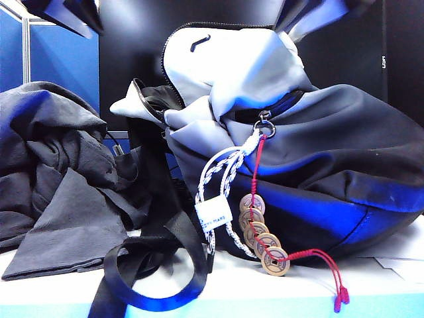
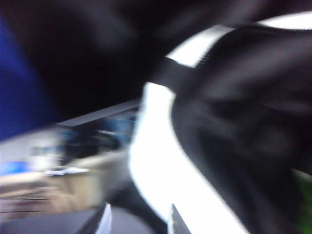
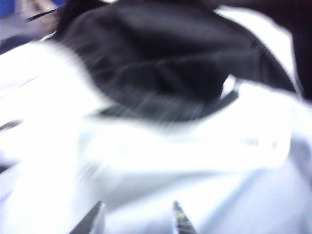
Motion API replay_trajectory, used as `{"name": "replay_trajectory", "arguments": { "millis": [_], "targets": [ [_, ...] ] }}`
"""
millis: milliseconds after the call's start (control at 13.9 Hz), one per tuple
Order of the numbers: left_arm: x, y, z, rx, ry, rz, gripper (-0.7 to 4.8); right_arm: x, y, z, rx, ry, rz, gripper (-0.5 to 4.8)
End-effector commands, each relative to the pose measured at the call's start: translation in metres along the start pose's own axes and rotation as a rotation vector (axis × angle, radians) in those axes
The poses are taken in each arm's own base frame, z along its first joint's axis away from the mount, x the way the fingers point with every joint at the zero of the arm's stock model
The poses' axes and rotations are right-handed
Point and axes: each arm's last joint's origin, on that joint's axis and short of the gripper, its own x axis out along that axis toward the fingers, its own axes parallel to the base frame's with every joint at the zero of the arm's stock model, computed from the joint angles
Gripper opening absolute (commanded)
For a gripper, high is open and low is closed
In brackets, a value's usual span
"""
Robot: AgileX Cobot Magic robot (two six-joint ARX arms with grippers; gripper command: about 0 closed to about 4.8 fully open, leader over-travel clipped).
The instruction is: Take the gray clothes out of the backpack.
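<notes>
Outside, gray clothes (image 1: pixel 63 192) beside backpack (image 1: pixel 311 165), white tag (image 1: pixel 214 215) unreadable, both hands (image 2: pixel 139 222) (image 3: pixel 136 219) apart-fingered.

Wrist views blurred (seemingly motion), overexposed.

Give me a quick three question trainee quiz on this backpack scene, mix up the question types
1. True or false: the gray clothes lie on the table to the left of the backpack in the exterior view.
2. What hangs on the red string? A) keys B) brass coins C) a bell
3. Fill in: in its wrist view, the fingertips of the right gripper stand ____ over the pale panel.

Key: 1 true; 2 B; 3 apart. The left gripper likewise shows parted tips.
</notes>
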Motion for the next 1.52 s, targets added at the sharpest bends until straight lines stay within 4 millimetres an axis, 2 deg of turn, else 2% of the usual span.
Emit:
{"name": "replay_trajectory", "arguments": {
  "millis": [72, 144, 289, 361, 433, 577, 721, 794, 866, 938, 1010, 1154, 1227, 1371, 1515],
  "targets": [
    [-0.003, -0.004, -0.001, -0.009, 0.010, -0.136, 1.61, 0.053, -0.005, 0.001, -0.016, -0.116, -0.021, 0.20],
    [-0.003, -0.004, -0.001, -0.009, 0.010, -0.132, 1.61, 0.073, -0.006, 0.004, -0.029, -0.231, 0.016, -0.05],
    [-0.005, -0.004, 0.000, -0.008, 0.003, -0.133, 1.60, 0.086, -0.006, 0.021, -0.038, -0.536, 0.098, -0.05],
    [-0.007, -0.004, 0.001, -0.006, -0.004, -0.131, 1.61, 0.082, -0.006, 0.028, -0.047, -0.643, 0.090, -0.05],
    [-0.008, -0.004, 0.002, -0.005, -0.012, -0.131, 1.61, 0.076, -0.006, 0.033, -0.052, -0.678, 0.087, -0.05],
    [-0.009, -0.004, 0.003, -0.013, -0.016, -0.131, 1.60, 0.056, -0.006, 0.036, -0.032, -0.572, 0.082, -0.04],
    [-0.024, -0.006, 0.009, -0.010, -0.062, -0.155, 1.14, 0.009, -0.004, 0.035, -0.010, -0.369, 0.027, -0.04],
    [-0.037, -0.008, 0.012, 0.002, -0.095, -0.163, -0.20, -0.013, -0.002, 0.034, -0.026, -0.322, -0.004, -0.05],
    [-0.054, -0.009, 0.017, 0.013, -0.138, -0.156, -0.06, -0.037, -0.001, 0.033, -0.038, -0.292, -0.028, -0.05],
    [-0.087, -0.012, 0.022, 0.027, -0.209, -0.142, -0.06, -0.073, 0.003, 0.031, -0.037, -0.280, -0.042, -0.05],
    [-0.117, -0.015, 0.024, 0.040, -0.273, -0.135, -0.06, -0.099, 0.005, 0.028, -0.036, -0.284, -0.042, -0.05],
    [-0.163, -0.024, 0.016, 0.040, -0.393, -0.176, -0.06, -0.134, 0.010, 0.018, -0.021, -0.273, -0.014, -0.05],
    [-0.185, -0.029, -0.003, 0.013, -0.427, -0.199, -0.06, -0.154, 0.015, 0.007, 0.015, -0.236, 0.050, -0.05],
    [-0.213, -0.039, -0.047, -0.064, -0.463, -0.207, -0.06, -0.189, 0.022, -0.013, 0.039, -0.216, 0.108, -0.05],
    [-0.244, -0.050, -0.106, -0.133, -0.562, -0.186, -0.06, -0.228, 0.029, -0.044, 0.053, -0.340, 0.115, -0.05]
  ]
}}
